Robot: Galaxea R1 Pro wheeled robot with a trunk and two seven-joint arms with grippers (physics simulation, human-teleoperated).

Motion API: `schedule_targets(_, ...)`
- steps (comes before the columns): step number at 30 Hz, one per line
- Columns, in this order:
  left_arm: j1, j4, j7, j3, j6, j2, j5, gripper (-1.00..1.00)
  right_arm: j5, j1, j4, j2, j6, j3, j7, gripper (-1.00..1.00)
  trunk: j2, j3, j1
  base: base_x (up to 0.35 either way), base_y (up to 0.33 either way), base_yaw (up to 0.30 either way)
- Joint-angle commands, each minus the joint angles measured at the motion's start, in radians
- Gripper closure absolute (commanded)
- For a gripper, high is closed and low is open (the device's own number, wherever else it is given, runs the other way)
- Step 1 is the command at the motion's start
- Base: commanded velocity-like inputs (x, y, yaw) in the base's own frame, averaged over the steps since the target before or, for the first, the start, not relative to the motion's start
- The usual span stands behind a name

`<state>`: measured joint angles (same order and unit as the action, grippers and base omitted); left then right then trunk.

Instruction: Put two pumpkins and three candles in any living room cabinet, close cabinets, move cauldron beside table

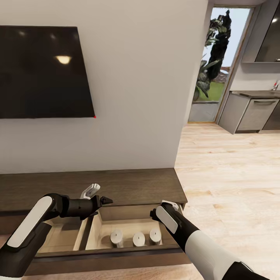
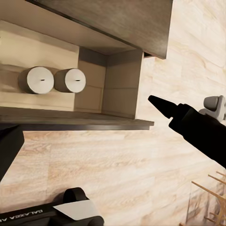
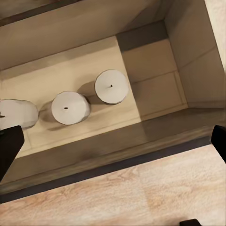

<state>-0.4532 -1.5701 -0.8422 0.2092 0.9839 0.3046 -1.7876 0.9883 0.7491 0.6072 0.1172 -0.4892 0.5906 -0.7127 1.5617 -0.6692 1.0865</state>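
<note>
Head view: three candles (image 1: 139, 238) are seen standing in the open drawer (image 1: 128, 254) of the cabinet (image 1: 147, 186), just below and left of the spread, empty right gripper (image 1: 168, 205).

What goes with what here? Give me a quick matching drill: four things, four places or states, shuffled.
Things:
1. candles
2. cabinet drawer
3. TV
4. kitchen unit

Places or states:
A. mounted on the white wall
B. pulled open
C. right of the doorway, at far right in the head view
D. standing in a row inside the drawer

Pairs: 1-D, 2-B, 3-A, 4-C
</note>
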Motion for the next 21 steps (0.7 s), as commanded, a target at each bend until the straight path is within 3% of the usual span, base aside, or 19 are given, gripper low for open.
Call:
schedule_targets(1,-0.001,-0.001,-0.011,0.001,-0.001,0.001,-0.009,-1.00,0.006,0.001,0.001,-0.001,-0.004,0.004,-0.007,-1.00,-0.007,0.002,-0.004,0.000,0.000,0.000)
schedule_targets(11,-0.001,-0.001,-0.011,0.001,-0.001,0.003,-0.009,-1.00,0.004,0.001,0.001,-0.001,-0.026,0.004,-0.004,-1.00,-0.077,0.034,-0.042,-0.013,0.000,0.000)
schedule_targets(21,-0.001,-0.001,-0.011,0.002,-0.001,0.004,-0.009,-1.00,0.004,0.001,0.002,-0.001,-0.026,0.005,-0.004,-1.00,-0.147,0.065,-0.081,-0.286,0.000,0.000)
